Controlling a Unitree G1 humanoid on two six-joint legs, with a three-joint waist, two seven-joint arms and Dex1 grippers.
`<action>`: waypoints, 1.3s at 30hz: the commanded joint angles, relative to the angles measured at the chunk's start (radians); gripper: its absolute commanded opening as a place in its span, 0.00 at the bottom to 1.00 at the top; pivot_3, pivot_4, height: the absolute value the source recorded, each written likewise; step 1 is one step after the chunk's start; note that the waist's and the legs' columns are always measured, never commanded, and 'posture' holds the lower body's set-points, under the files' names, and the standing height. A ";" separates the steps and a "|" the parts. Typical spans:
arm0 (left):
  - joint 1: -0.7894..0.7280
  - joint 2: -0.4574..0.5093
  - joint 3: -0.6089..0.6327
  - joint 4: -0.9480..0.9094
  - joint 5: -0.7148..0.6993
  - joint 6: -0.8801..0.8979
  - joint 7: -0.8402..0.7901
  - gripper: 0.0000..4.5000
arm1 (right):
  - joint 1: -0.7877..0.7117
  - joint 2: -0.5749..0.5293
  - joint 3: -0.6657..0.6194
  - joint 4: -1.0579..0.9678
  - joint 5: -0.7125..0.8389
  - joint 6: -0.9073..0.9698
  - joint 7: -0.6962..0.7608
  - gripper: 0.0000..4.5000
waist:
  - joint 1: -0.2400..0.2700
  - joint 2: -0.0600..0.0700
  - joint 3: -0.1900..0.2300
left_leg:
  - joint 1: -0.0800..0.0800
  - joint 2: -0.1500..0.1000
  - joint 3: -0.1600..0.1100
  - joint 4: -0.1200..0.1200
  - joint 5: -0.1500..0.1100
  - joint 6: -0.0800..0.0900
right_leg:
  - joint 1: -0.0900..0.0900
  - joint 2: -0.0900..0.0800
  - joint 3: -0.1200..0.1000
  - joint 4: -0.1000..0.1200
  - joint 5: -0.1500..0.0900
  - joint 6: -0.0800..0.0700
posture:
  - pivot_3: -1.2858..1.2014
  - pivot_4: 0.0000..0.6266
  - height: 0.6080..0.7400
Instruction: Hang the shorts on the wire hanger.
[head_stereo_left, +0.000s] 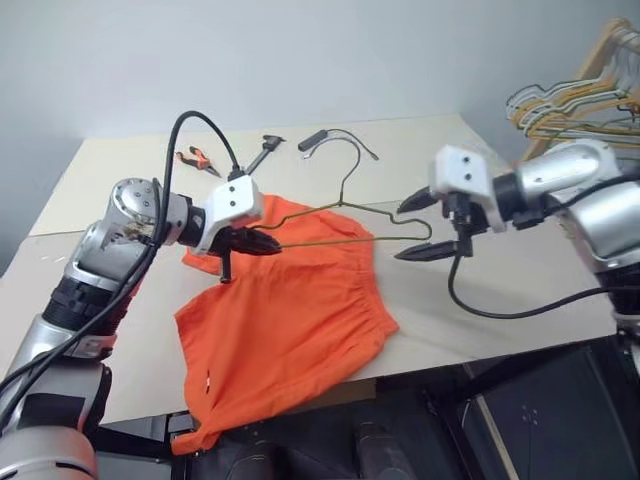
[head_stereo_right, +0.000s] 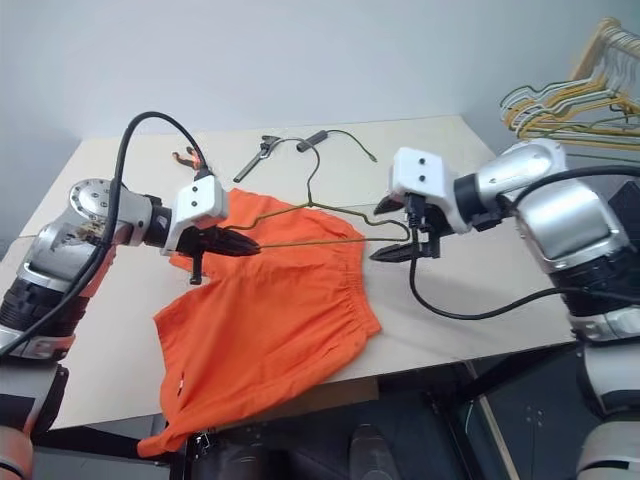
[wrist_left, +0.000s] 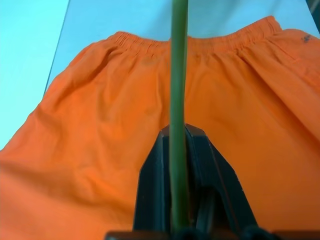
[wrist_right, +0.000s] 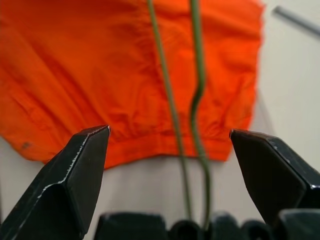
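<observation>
The shorts (head_stereo_left: 290, 320) lie spread on the beige table (head_stereo_left: 100, 180), one leg drooping over the near edge so that its lowest part hangs in front of the table's side. The waistband end farthest from the camera is partly covered by the wire hanger (head_stereo_left: 345, 215) held above it.

The left arm comes in from the left, bent, its gripper pointing toward the right and somewhat downward. Its black fingers are clenched on one end of the hanger; the left wrist view shows the wire (wrist_left: 178, 100) running straight up between the closed fingers, with orange cloth behind it.

The right arm reaches in from the right, its gripper (head_stereo_left: 427, 228) pointing to the left and tilted down. Its two fingers stand wide apart, released, one above and one below the hanger's bent far corner. In the right wrist view the wire's two strands (wrist_right: 197, 100) pass through the gap without touching either fingertip (wrist_right: 85, 165).

The hanger's hook (head_stereo_left: 350, 160) rises toward the back of the table. Beyond it lie orange-handled pliers (head_stereo_left: 196, 158), a dark hand tool (head_stereo_left: 265, 150) hard to identify, and a small black cylinder with a thin cable (head_stereo_left: 335, 138). At the far right, a bunch of coloured hangers (head_stereo_left: 575, 100) is cut off by the picture's edge.
</observation>
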 joint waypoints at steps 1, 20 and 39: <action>-0.003 0.006 0.035 -0.031 -0.008 -0.011 -0.005 0.00 | -0.069 0.035 0.000 0.029 -0.056 0.078 0.033 0.99 | 0.009 0.000 0.000 | 0.000 0.000 0.000 0.000 0.000 0.000 | 0.000 0.000 0.000 0.000 0.000 0.000 | 0.48 0.06 1.00; -0.005 0.001 0.029 -0.040 -0.005 -0.025 -0.044 0.00 | -0.086 0.144 0.010 0.112 -0.255 0.046 0.093 0.13 | 0.027 0.000 0.000 | -0.002 0.000 0.005 0.001 0.000 0.000 | 0.000 0.000 -0.002 -0.001 0.000 0.000 | 0.48 0.07 1.00; 0.044 0.024 0.224 0.182 -0.081 -0.193 -0.084 0.88 | 0.384 -0.068 -0.367 -0.291 0.002 0.519 -0.004 0.00 | 0.038 0.000 0.000 | -0.003 0.000 0.006 0.002 -0.001 0.001 | 0.001 0.000 -0.003 -0.003 0.000 0.000 | 0.47 0.12 1.00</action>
